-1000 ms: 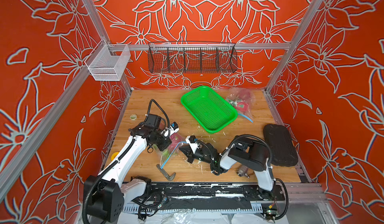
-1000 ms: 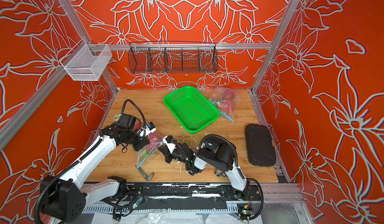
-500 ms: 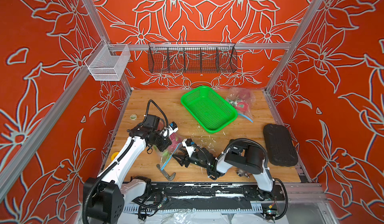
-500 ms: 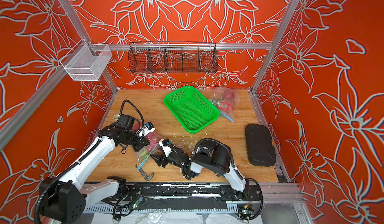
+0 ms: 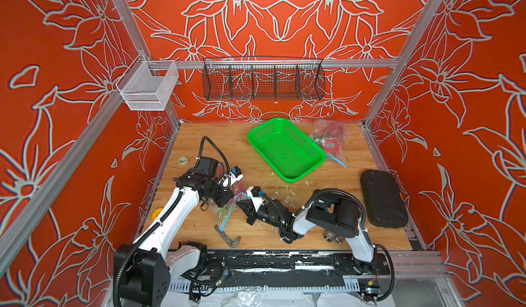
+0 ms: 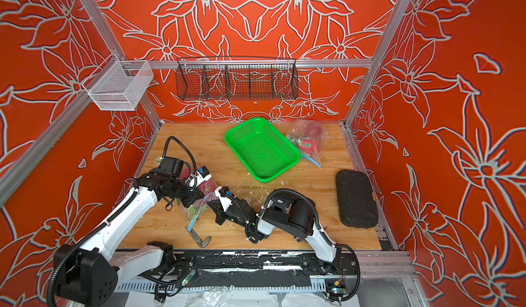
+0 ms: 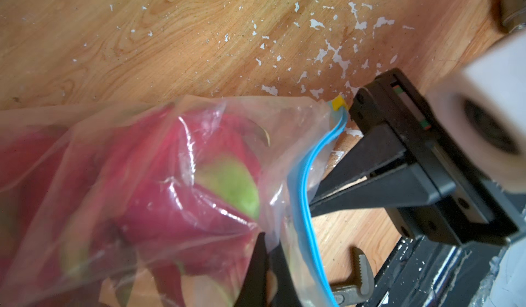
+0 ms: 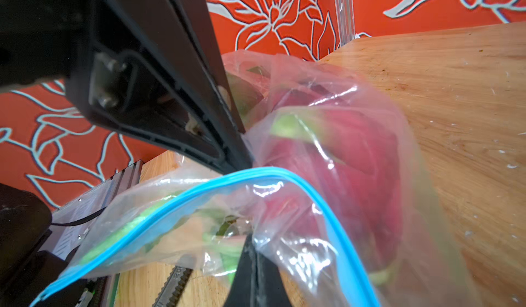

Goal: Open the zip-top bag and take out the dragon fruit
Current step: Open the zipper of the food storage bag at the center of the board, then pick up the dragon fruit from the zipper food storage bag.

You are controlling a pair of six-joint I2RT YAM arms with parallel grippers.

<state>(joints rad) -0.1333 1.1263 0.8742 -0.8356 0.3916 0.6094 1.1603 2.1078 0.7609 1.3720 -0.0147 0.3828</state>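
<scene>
The clear zip-top bag (image 5: 226, 210) with a blue zip strip (image 8: 257, 174) hangs between my two grippers near the table's front left. The dragon fruit (image 7: 170, 188), pink with green tips, is inside it (image 8: 350, 160). My left gripper (image 7: 269, 248) is shut on the bag's film just below the zip. From the opposite side my right gripper (image 8: 253, 251) is shut on the film as well, and both top views show its tips at the bag (image 6: 212, 204). A yellow slider (image 7: 338, 103) sits at one end of the zip. Whether the zip is parted, I cannot tell.
A green basket (image 5: 286, 149) stands at the back centre, with a second bagged fruit (image 5: 330, 140) to its right. A black case (image 5: 382, 198) lies at the right edge. A metal tool (image 5: 227, 235) lies in front of the bag, and a tape roll (image 5: 182, 159) lies at the left.
My right gripper moved left to the bag, opened, then shut on its film. The left gripper kept its grip and barely moved.
</scene>
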